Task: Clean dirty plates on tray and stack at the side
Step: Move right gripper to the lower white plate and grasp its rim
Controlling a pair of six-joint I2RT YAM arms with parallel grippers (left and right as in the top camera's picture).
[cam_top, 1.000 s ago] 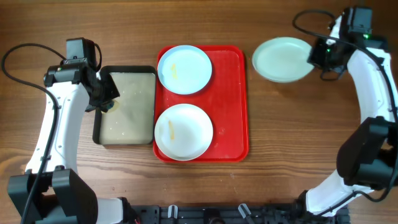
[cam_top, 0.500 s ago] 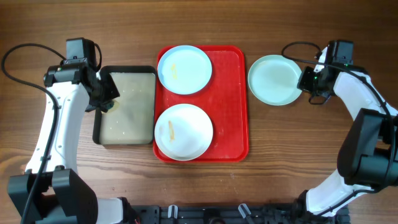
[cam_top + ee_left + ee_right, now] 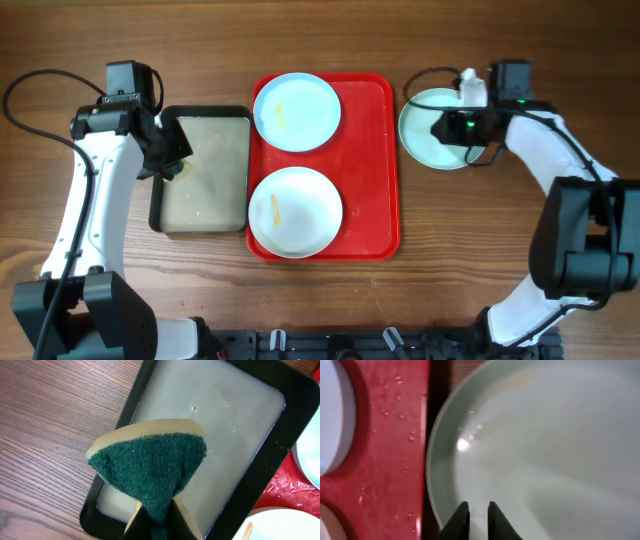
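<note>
Left wrist: left pincer (image 3: 156,522) pinching coarse green sponge (image 3: 150,465); right pincer (image 3: 477,519) slightly parted.

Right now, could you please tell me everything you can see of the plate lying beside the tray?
The plate is round, shallow and pale green, glossy, with a yellowish-tan food smear near its rim. It lies flat on the wooden table, just right of the red tray, a narrow gap between them. The right gripper is over it, fingers slightly parted; whether they touch it is unclear.
</note>
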